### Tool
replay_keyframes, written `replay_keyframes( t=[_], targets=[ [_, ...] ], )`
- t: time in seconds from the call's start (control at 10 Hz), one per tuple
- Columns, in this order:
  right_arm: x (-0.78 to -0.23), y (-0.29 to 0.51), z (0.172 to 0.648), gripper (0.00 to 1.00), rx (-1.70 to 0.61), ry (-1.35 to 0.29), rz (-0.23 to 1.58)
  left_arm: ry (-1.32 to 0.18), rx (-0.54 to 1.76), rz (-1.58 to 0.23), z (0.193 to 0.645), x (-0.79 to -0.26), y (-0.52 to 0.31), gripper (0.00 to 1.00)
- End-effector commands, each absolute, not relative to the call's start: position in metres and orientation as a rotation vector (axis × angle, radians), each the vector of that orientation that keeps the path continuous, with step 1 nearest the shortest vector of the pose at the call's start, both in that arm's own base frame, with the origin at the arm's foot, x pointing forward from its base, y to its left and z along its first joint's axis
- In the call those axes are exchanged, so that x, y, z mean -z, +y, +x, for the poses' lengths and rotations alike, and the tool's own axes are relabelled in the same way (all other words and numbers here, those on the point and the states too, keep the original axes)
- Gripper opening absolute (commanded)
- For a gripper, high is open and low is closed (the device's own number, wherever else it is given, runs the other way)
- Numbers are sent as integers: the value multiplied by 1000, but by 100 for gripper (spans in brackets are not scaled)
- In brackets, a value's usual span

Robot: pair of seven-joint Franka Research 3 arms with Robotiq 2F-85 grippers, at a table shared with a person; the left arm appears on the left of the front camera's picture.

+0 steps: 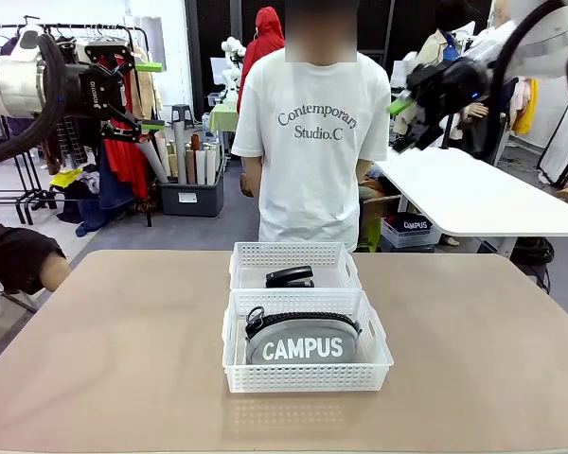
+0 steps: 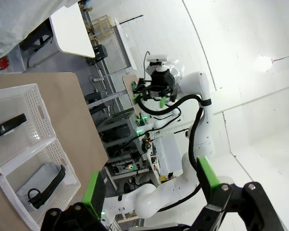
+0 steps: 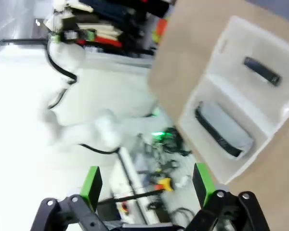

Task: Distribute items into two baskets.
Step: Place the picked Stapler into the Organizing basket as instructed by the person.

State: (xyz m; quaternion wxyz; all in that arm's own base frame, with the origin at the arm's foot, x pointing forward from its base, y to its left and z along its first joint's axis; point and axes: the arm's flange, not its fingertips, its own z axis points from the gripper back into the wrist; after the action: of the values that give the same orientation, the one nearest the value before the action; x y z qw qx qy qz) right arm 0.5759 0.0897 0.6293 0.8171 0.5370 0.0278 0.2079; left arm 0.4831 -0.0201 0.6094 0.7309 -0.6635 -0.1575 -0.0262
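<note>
Though both tools, left (image 1: 150, 95) and right (image 1: 400, 106), hang wide open and empty, the pouch (image 1: 301, 341) looks soft; pinch its zippered top. The stapler (image 1: 290, 277) seems rigid.

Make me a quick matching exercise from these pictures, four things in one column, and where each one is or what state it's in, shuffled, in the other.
Things:
1. pouch
2. stapler
3. left end effector
4. person

Places or states:
A. standing at the far side of the table
B. in the near basket
C. open, raised off the table
D. in the far basket

Pairs: 1-B, 2-D, 3-C, 4-A
</note>
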Motion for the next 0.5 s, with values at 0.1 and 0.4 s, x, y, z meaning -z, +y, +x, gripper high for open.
replay_keyframes(
  t=[0.1,0.4],
  targets=[
    [-652,61,566,100,-214,37,1265,-345,59,-1463,482,-611,-21,100],
    [-657,30,557,100,-94,83,1364,-345,59,-1463,482,-611,-21,100]
  ],
)
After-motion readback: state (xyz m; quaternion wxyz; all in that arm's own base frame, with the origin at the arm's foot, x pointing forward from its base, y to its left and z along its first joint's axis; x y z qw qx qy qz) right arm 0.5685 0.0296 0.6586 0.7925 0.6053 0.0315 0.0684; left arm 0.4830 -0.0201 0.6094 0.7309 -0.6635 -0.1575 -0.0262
